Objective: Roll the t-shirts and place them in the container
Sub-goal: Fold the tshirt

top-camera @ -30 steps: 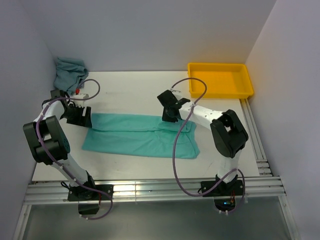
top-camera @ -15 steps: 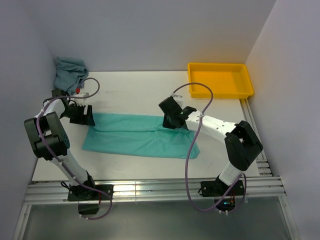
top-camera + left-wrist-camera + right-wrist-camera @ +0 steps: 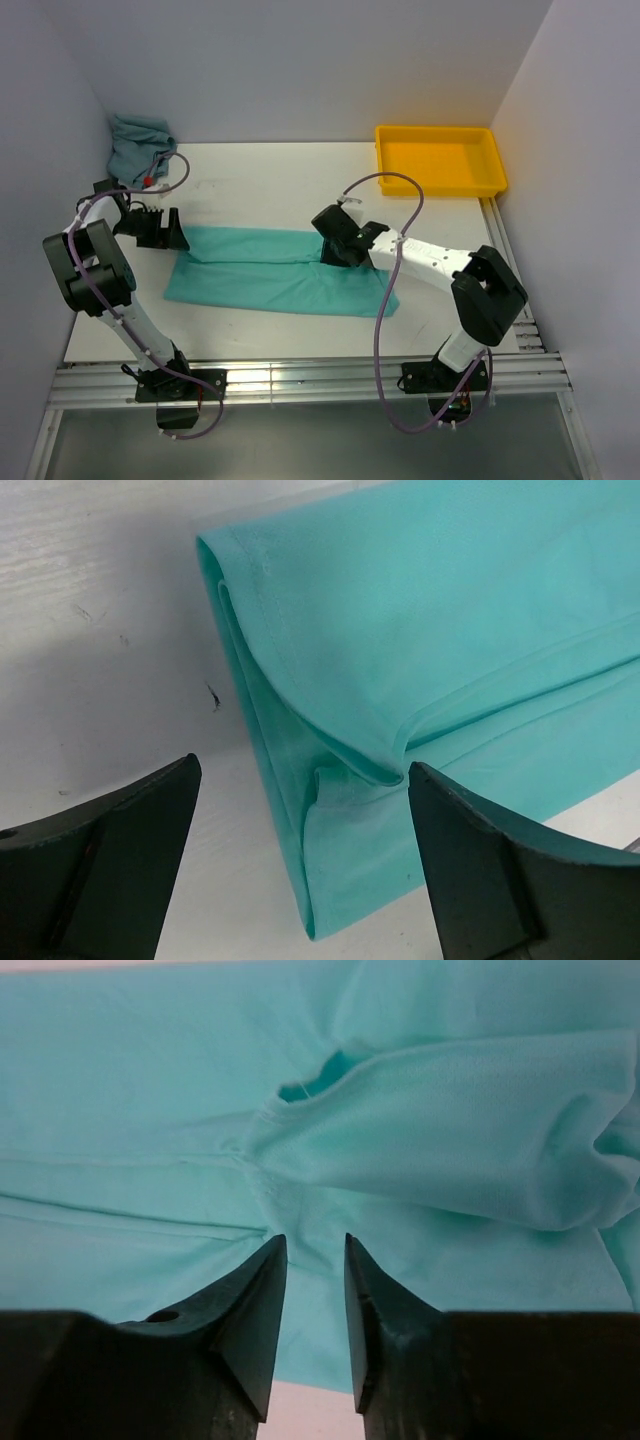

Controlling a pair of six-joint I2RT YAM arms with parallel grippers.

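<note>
Top view: the mint t-shirt (image 3: 285, 272) lies flat on the table (image 3: 270, 190), folded into a long strip running left-right, roughly mid-table. The grey-teal t-shirt (image 3: 140, 145) is bunched in the far-left corner, close beside the left arm. The yellow tray (image 3: 440, 131) is at the far right. The left gripper (image 3: 165, 230) sits low at the strip's left end. The right gripper (image 3: 335, 250) is down over the strip near its right end. Jaw gaps are too small to read from here.

Left wrist: the left gripper (image 3: 302, 770) is spread wide and holds nothing. The folded left end of the mint t-shirt (image 3: 400, 630) lies between and ahead of the jaws, layered edges visible, with a small tuck in the fold. Neither jaw touches the cloth, and bare table shows beside the left jaw.

Right wrist: the right gripper (image 3: 312, 1245) has only a narrow slit between the jaws, and no fabric is seen pinched in it. The mint t-shirt (image 3: 150, 1110) fills the view. A loose flap is folded over on the right, puckered where it meets the flat layer just ahead of the tips. Can't tell whether the tips touch the cloth or hover just above it.
</note>
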